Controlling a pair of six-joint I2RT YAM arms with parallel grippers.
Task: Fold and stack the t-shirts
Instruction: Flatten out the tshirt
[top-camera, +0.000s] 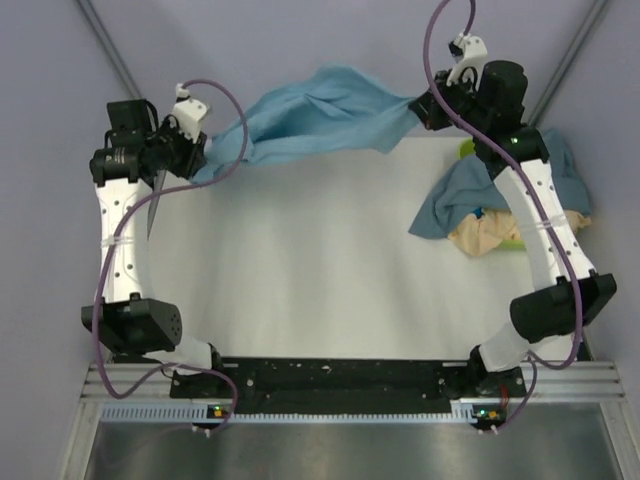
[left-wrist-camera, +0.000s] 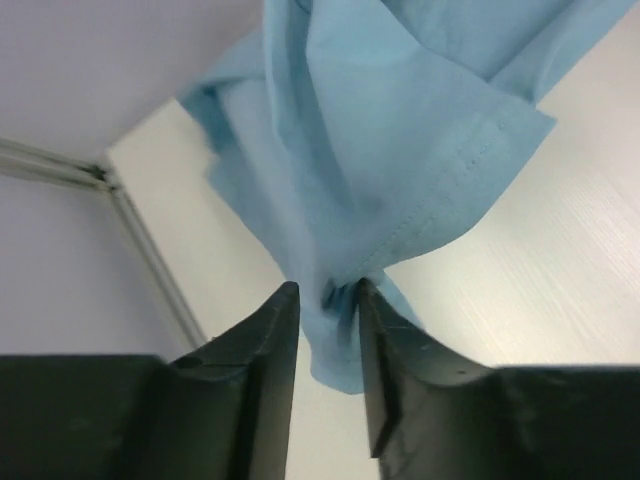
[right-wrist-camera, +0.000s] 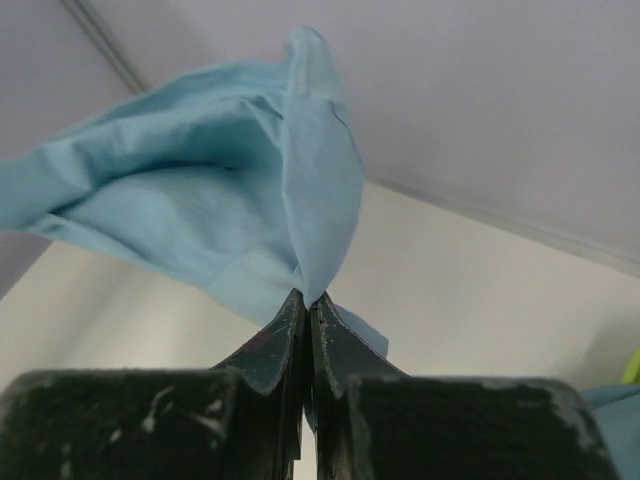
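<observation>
- The sky-blue t-shirt (top-camera: 320, 120) hangs stretched above the table's (top-camera: 300, 280) far edge, unfolded.
- Right fingers (right-wrist-camera: 275, 350) clamp its cloth; left fingers (left-wrist-camera: 270, 350) stand slightly apart around its hem.
- The slate-blue t-shirt (top-camera: 455, 200) and beige t-shirt (top-camera: 485, 238) lie crumpled at the right edge; nothing is folded.

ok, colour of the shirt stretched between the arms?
Light sky-blue shirt, clearest in right wrist view.

One sky-blue t-shirt (top-camera: 320, 120), one slate-blue t-shirt (top-camera: 450, 205), one beige t-shirt (top-camera: 490, 235), one lime-green tray (top-camera: 467, 150), one table (top-camera: 300, 260)
</observation>
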